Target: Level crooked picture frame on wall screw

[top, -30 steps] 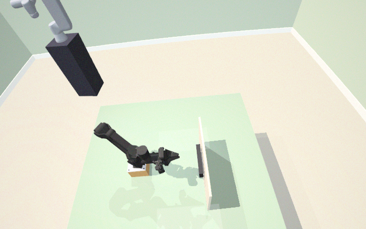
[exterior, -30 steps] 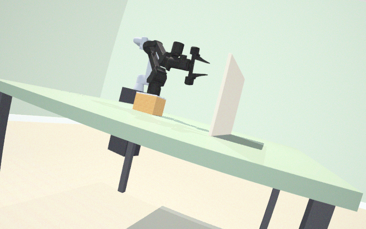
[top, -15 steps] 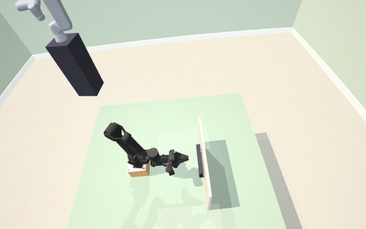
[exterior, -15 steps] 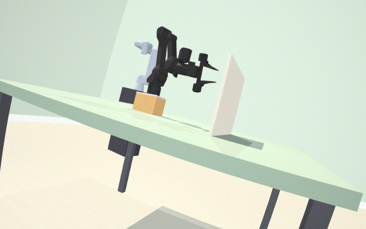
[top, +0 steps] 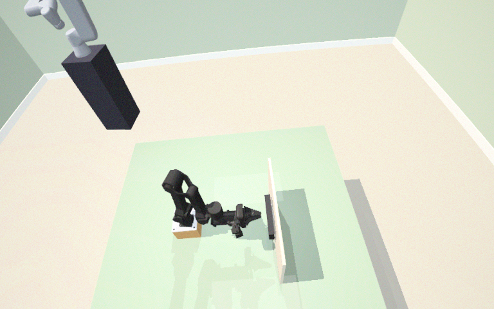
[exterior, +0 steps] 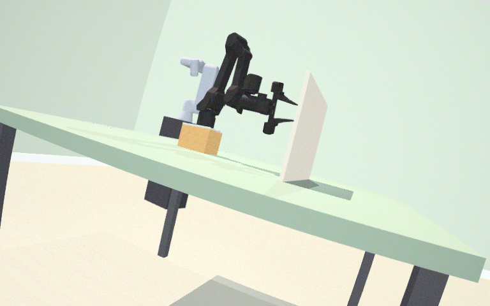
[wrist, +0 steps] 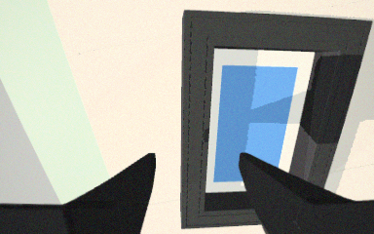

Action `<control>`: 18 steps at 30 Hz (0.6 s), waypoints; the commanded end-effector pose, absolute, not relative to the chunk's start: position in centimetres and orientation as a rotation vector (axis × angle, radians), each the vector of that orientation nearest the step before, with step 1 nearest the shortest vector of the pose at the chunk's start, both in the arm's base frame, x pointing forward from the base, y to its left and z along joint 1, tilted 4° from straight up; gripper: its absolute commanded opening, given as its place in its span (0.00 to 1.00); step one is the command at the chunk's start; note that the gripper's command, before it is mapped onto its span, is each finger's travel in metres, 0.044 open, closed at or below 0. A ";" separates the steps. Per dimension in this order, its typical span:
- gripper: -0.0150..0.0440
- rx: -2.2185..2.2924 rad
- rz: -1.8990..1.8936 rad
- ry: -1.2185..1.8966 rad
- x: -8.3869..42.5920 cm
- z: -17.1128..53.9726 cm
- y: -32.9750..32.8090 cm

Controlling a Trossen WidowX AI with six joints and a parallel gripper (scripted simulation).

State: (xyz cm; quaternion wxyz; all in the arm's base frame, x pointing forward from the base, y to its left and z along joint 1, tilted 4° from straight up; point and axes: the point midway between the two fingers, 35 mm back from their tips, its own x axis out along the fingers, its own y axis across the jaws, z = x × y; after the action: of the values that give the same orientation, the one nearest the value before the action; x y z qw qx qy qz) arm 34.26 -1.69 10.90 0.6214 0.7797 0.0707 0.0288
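Observation:
The dark picture frame with a blue picture hangs on the near face of the upright wall board. In the wrist view its left bar stands nearly upright and its right bar slants; whether it hangs level I cannot tell. My gripper is open and empty, one finger above the other in the exterior view. Its tips are a short gap in front of the frame. In the wrist view the frame's left bar shows between the fingertips. The screw and notched strip are hidden, and the board hides the frame in the exterior view.
My arm stands on a wooden block on the green table. A pale grey arm stands on a dark pedestal beyond the table. Shadows fall across the frame's right side in the wrist view.

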 end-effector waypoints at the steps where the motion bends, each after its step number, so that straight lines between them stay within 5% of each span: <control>1: 0.69 1.797 0.066 0.156 34.4 10.9 -1.7; 18: 0.69 1.797 0.067 0.155 35.9 10.9 -1.6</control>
State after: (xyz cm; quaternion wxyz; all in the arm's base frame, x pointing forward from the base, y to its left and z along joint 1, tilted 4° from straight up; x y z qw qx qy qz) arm 35.26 -1.59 10.86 0.6219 0.7795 0.0688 0.0301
